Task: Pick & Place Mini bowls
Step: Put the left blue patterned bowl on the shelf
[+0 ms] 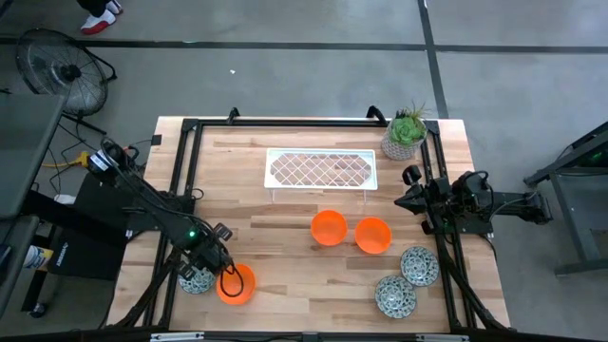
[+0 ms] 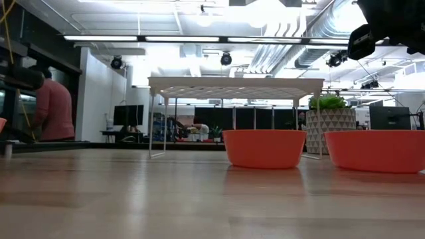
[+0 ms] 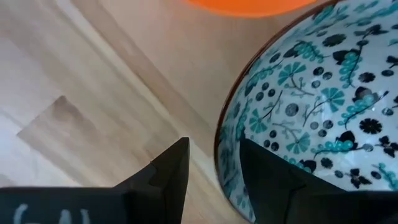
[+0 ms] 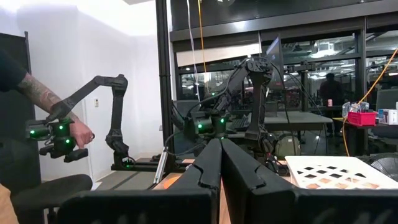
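Left wrist view: tool (image 3: 214,171) seemingly straddles glossy patterned bowl's (image 3: 317,99) rim.

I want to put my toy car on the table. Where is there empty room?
Bare wood lies between the white rack and the table's left edge, and in front of the two middle orange bowls. It is crowded by the patterned bowls at front right.
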{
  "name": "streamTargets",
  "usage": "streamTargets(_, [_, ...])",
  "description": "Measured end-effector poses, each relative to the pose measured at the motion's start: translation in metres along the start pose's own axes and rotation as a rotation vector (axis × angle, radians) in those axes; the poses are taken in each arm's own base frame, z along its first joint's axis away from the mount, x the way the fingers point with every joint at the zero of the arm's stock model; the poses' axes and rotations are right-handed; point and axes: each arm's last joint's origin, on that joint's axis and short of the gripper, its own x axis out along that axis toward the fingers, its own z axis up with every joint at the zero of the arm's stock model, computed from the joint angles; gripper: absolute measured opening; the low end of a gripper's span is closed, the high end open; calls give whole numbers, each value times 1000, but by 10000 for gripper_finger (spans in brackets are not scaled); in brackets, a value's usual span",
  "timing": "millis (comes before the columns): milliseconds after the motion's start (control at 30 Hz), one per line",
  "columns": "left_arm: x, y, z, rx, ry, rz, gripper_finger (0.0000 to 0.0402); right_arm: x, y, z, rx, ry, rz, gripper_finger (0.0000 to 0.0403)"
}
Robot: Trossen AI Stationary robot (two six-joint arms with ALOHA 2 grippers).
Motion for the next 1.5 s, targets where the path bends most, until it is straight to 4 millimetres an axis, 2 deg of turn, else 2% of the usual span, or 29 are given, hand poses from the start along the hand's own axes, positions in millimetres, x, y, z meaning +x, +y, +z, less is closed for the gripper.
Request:
streamTargets(400, [6, 0, 3, -2, 16, -3, 133, 0, 0, 0, 1, 3, 0, 0])
streamTargets(867, [4, -1, 4, -10, 8, -37, 10, 0, 0, 0, 1, 2, 0, 0])
streamTargets(1267, [5, -1, 2, -13, 20, -66, 7, 0, 0, 0, 1, 3, 0, 0])
streamTargets(1500, [-2, -2, -6, -57, 44, -55, 5, 0, 0, 0, 1, 2, 0, 0])
